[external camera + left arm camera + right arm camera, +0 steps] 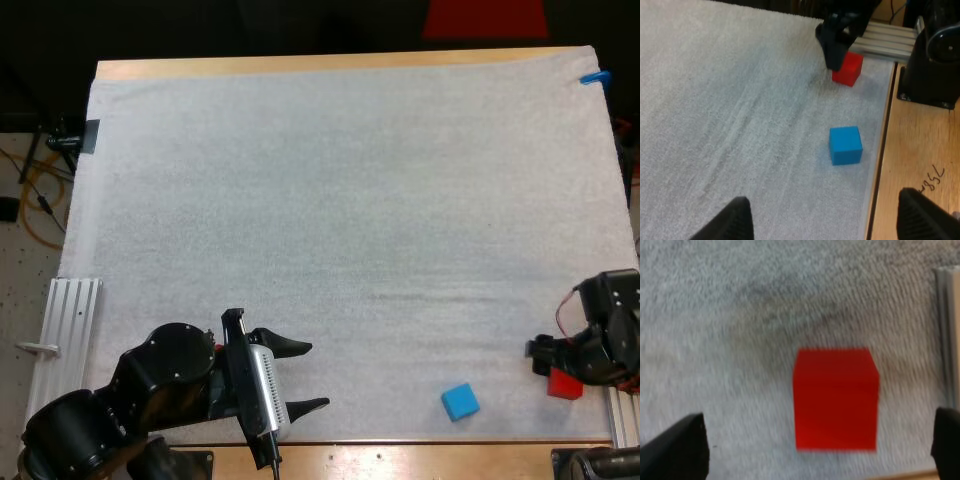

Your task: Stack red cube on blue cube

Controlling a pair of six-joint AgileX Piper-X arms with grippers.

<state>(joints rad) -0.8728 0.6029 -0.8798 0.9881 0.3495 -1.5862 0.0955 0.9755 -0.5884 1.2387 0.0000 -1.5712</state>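
Two open grippers. Right gripper (811,444) fingers stand apart on either side of the red cube (835,397), not touching it, at the white mat's (350,200) near right corner. Blue cube (460,401) nearby. Left gripper (306,377) holds nothing, well apart.

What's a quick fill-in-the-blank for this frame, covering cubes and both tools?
1. The right tool, fingers apart and clear, is at the ____.
2. The cube nearer the left tool is the ____.
3. The left tool is ____ and holds nothing.
4. Both cubes rest, apart from each other, on the white ____.
Missing words: red cube; blue cube; open; mat.
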